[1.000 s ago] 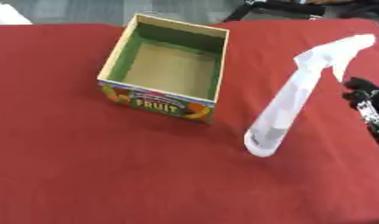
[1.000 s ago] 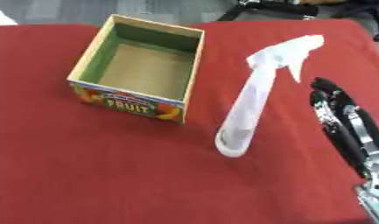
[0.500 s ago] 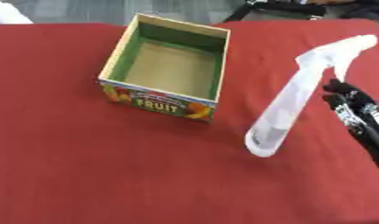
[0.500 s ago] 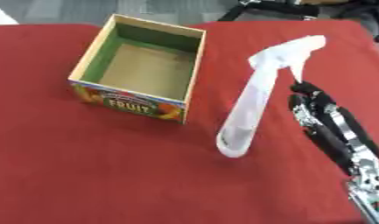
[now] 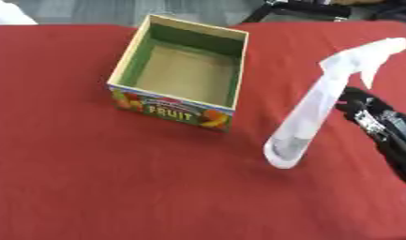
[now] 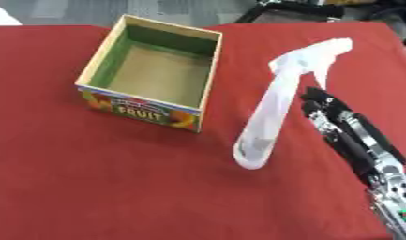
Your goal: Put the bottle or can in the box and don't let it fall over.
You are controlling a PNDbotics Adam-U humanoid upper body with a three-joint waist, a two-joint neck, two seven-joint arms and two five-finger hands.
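A clear spray bottle [image 6: 271,112] with a white trigger head [image 6: 308,58] stands upright on the red table, to the right of the box. The open cardboard box [image 6: 153,75], green inside and printed FRUIT on its front, sits left of centre and holds nothing. My right hand [image 6: 333,124] reaches in from the lower right with its fingers straight, close beside the bottle's right side and just below the trigger head. Whether the fingers touch the bottle I cannot tell. My left hand shows in neither view.
The red tablecloth [image 5: 91,178] covers the whole table. Dark equipment [image 5: 312,9] lies beyond the far edge at the upper right. Something white [image 5: 9,14] shows at the far left corner.
My right hand has moved left toward the bottle, from the right edge to right beside it. Bottle and box have stayed put.
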